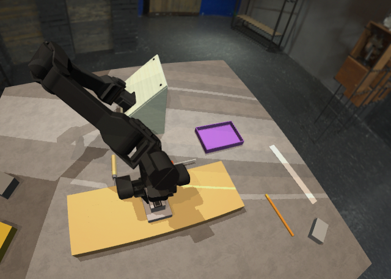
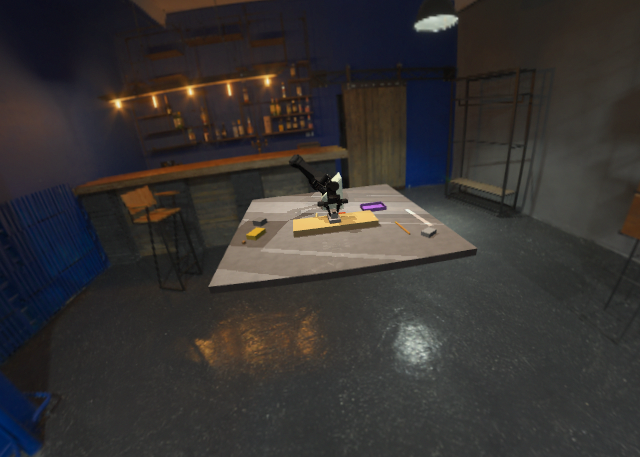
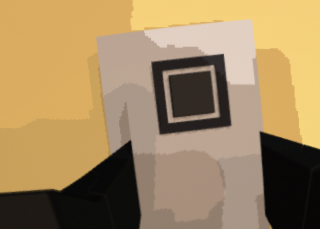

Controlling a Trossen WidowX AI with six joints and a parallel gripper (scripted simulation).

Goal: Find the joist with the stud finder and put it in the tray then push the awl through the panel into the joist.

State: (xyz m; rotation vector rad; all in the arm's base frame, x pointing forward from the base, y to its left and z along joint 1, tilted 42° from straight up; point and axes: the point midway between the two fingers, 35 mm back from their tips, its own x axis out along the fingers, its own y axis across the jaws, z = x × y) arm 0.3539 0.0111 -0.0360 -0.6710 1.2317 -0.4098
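End effector (image 1: 156, 203) (image 2: 334, 213) (image 3: 200, 209) grips the stud finder (image 1: 160, 213) (image 2: 334, 219) (image 3: 187, 169); panel (image 1: 101, 219) (image 2: 310, 227) (image 3: 50, 54) beneath; tray (image 1: 220, 137) (image 2: 373, 206) unfilled.

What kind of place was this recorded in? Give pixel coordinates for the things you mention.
Probably a bar or taproom: bottles on wall shelves (image 2: 216, 140), a long wood-topped counter (image 2: 206, 167), and a tall stool (image 2: 157, 215) beside it.

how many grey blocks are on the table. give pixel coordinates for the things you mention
2: one (image 1: 319, 230) (image 2: 428, 232) near the right edge, beyond the orange stick (image 1: 279, 215) (image 2: 402, 227); one (image 1: 7, 185) (image 2: 260, 221) at the left, behind the yellow block (image 1: 4, 237) (image 2: 255, 233). Others could be hidden behind the arm.
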